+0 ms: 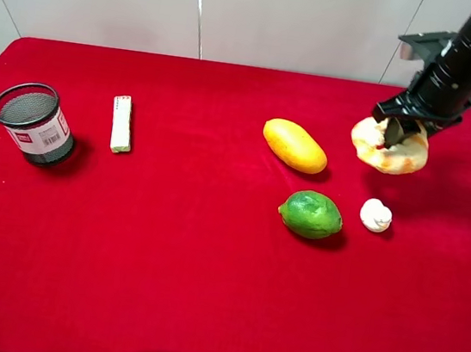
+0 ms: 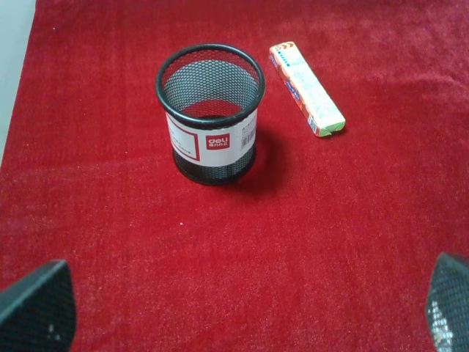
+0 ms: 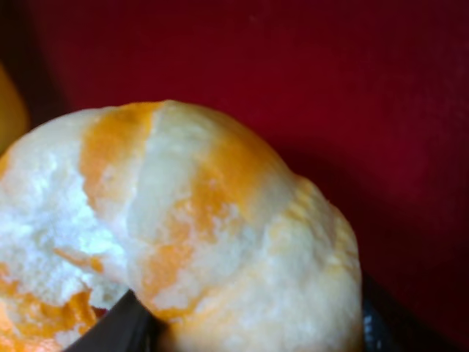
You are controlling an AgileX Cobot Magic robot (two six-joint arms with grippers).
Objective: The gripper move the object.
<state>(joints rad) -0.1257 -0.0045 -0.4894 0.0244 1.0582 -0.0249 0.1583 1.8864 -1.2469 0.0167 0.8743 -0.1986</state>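
right claw: clamped on the rim of the object | object: lobed orange-and-white ring, tilted, over the far right of the red surface, right of the mango, behind the lime and white figure | left claw: spread wide, holding nothing, facing the mesh cup

Lobed ring pastry, yellow-orange with white patches, tilted, held aloft in right gripper.

high: whole table | left: low, shares cup | right: extreme close-up
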